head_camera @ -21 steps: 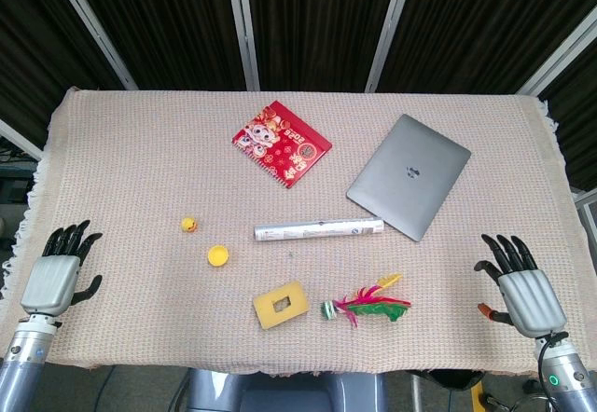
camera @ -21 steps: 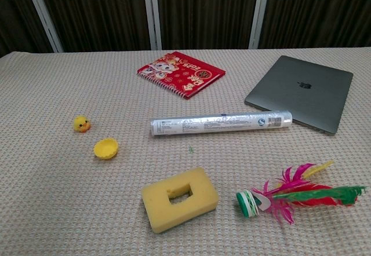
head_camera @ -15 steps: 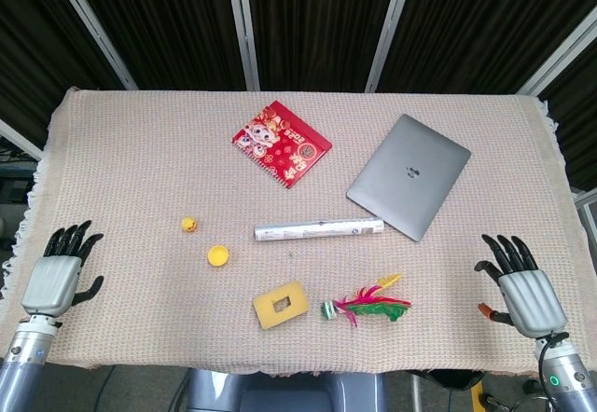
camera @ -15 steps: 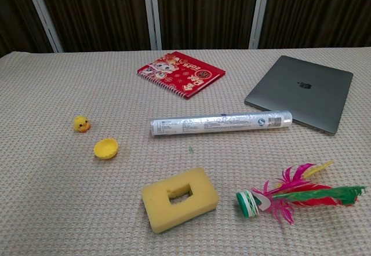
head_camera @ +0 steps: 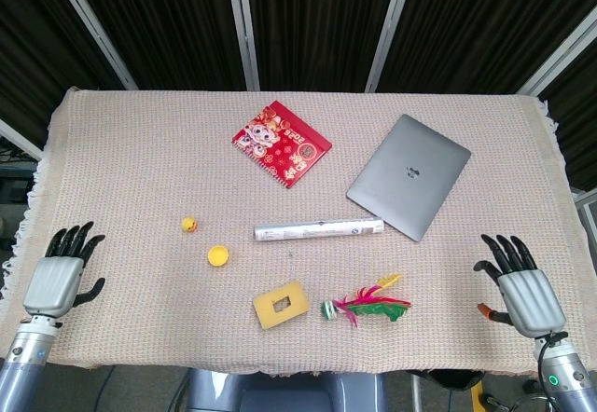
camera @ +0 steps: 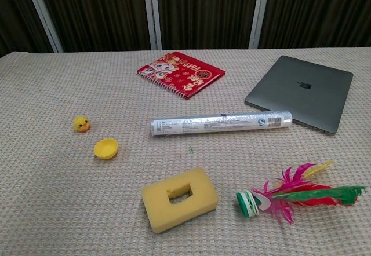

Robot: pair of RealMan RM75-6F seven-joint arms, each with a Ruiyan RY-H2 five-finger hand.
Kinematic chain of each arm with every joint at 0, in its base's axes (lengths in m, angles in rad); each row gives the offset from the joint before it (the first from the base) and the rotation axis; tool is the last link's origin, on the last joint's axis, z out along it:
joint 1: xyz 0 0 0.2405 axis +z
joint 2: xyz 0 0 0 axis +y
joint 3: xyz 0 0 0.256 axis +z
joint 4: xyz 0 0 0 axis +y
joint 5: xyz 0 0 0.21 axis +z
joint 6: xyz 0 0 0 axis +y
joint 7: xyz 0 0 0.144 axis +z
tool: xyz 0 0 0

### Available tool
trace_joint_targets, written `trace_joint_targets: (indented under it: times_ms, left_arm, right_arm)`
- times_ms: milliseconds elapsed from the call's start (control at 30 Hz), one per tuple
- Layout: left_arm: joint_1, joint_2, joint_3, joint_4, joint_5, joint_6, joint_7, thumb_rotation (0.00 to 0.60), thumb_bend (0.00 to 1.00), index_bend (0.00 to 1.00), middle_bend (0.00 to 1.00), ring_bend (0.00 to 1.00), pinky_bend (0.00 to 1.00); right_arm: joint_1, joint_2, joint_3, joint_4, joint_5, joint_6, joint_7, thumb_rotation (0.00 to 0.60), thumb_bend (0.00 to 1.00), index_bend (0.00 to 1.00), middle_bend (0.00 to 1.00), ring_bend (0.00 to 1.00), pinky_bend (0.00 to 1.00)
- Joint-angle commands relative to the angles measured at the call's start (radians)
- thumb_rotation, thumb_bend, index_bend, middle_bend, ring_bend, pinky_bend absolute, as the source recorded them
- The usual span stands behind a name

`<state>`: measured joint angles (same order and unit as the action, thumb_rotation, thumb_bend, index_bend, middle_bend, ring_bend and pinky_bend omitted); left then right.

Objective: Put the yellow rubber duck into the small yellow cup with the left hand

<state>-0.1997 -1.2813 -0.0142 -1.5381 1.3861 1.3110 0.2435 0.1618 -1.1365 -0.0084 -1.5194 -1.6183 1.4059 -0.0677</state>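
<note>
A small yellow rubber duck (head_camera: 188,225) (camera: 81,123) sits on the woven cloth at the left of the table. The small yellow cup (head_camera: 218,255) (camera: 106,148) lies just near and right of it, apart from it. My left hand (head_camera: 60,279) hovers over the table's near left corner, fingers spread and empty, well left of the duck. At the near right corner my right hand (head_camera: 523,291) is spread and empty too. The chest view shows neither hand.
A silver tube (head_camera: 318,230) lies across the middle. A yellow sponge with a hole (head_camera: 280,304) and a feathered shuttlecock (head_camera: 366,304) lie near the front edge. A red notebook (head_camera: 281,143) and a grey laptop (head_camera: 409,175) lie farther back.
My left hand has barely moved. Nothing on the table has moved, and the right hand is still.
</note>
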Motion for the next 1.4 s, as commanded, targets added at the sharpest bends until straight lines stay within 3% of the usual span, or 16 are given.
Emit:
trace_joint_targets:
  times_ms: [33, 800, 1067, 1400]
  left_arm:
    - [-0.001, 0.0, 0.0, -0.002, 0.0, 0.0, 0.003, 0.6, 0.31, 0.16, 0.0, 0.0, 0.01]
    - [-0.017, 0.014, -0.008, -0.007, -0.021, -0.024, 0.081, 0.6, 0.32, 0.14, 0.0, 0.0, 0.03]
    - [-0.106, 0.004, -0.044, 0.067, -0.044, -0.127, 0.158, 0.6, 0.32, 0.14, 0.0, 0.0, 0.03]
    - [-0.207, -0.1, -0.086, 0.198, -0.114, -0.241, 0.243, 0.6, 0.33, 0.17, 0.0, 0.0, 0.04]
  right_arm:
    - [-0.001, 0.001, 0.001, 0.0, 0.003, 0.001, 0.006, 0.6, 0.0, 0.37, 0.06, 0.0, 0.0]
    - [-0.003, -0.004, 0.002, -0.002, 0.012, -0.002, 0.004, 0.6, 0.0, 0.37, 0.06, 0.0, 0.0]
    - [-0.004, -0.006, 0.004, -0.005, 0.017, -0.004, 0.0, 0.6, 0.0, 0.37, 0.06, 0.0, 0.0]
    - [-0.004, -0.005, 0.003, -0.004, 0.015, -0.003, 0.01, 0.6, 0.0, 0.38, 0.06, 0.0, 0.0]
